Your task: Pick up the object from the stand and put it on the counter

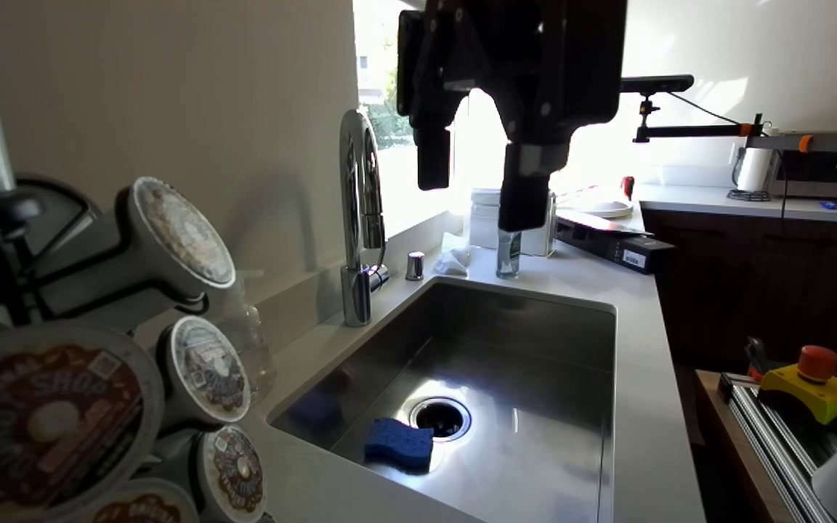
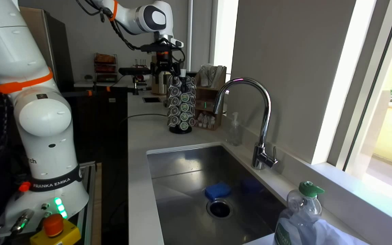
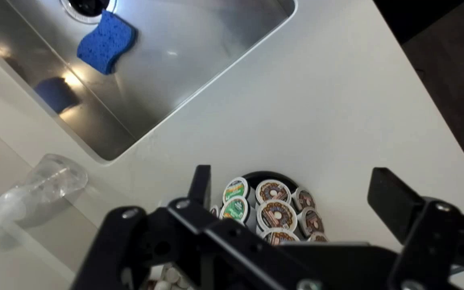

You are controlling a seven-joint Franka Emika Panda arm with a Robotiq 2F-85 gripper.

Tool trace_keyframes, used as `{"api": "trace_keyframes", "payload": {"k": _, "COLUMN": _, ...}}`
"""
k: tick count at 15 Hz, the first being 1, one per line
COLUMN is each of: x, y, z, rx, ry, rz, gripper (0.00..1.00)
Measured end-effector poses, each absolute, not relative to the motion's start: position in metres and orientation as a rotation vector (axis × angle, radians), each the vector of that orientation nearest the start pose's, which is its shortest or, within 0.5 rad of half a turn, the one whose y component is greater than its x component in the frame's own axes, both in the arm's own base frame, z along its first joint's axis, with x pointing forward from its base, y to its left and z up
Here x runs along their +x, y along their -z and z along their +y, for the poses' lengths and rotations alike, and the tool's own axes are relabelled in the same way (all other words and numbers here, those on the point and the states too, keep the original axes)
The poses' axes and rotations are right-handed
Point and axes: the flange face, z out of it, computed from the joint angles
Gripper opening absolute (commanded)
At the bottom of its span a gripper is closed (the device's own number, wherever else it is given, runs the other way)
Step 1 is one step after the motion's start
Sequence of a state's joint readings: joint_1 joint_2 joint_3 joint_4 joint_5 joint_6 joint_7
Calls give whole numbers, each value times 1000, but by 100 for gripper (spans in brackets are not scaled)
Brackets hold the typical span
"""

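Note:
The stand is a tall black round carousel (image 2: 180, 130) on the counter (image 2: 141, 136), filled with several coffee pods (image 2: 184, 107) with printed lids. In an exterior view, pods (image 1: 182, 232) fill the left foreground, held in black wire loops. In the wrist view, the stand's black base (image 3: 266, 173) and brown and green pods (image 3: 277, 215) show between the fingers, well below them; the gripper's body hides the rest. My gripper (image 3: 292, 185) is open and empty, with fingers wide apart. In both exterior views the gripper (image 1: 478, 178) is in the air; it appears near the stand's top (image 2: 165, 69).
A steel sink (image 2: 177, 197) with a blue sponge (image 2: 217, 191) lies beside the stand. A chrome faucet (image 2: 267, 112) rises along the wall. A clear pump bottle (image 3: 50, 181) and a wooden organizer (image 2: 213, 95) stand near the stand. The counter's edge (image 3: 429, 88) drops to dark floor.

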State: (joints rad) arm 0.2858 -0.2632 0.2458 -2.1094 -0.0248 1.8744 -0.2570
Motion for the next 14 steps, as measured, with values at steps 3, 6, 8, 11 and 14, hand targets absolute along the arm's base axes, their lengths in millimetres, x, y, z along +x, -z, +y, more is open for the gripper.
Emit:
{"api": "trace_keyframes", "payload": {"k": 3, "x": 417, "y": -531, "z": 262, "rx": -2945, "ry": 210, "rz": -1262, "gripper": 100}}
{"api": "trace_keyframes", "payload": {"k": 6, "x": 421, "y": -533, "z": 269, "rx": -2918, "ry": 326, "rz": -1267, "gripper": 100}}
{"api": "trace_keyframes", "payload": {"k": 8, "x": 421, "y": -534, "z": 268, "rx": -2917, "ry": 333, "rz": -1265, "gripper": 100}}
{"api": "trace_keyframes", "payload": {"k": 11, "x": 422, "y": -534, "z": 268, "rx": -2918, "ry": 334, "rz": -1263, "gripper": 100}}
{"api": "trace_keyframes", "payload": {"k": 14, "x": 422, "y": -535, "z": 268, "rx": -2921, "ry": 335, "rz": -1253, "gripper": 100}}
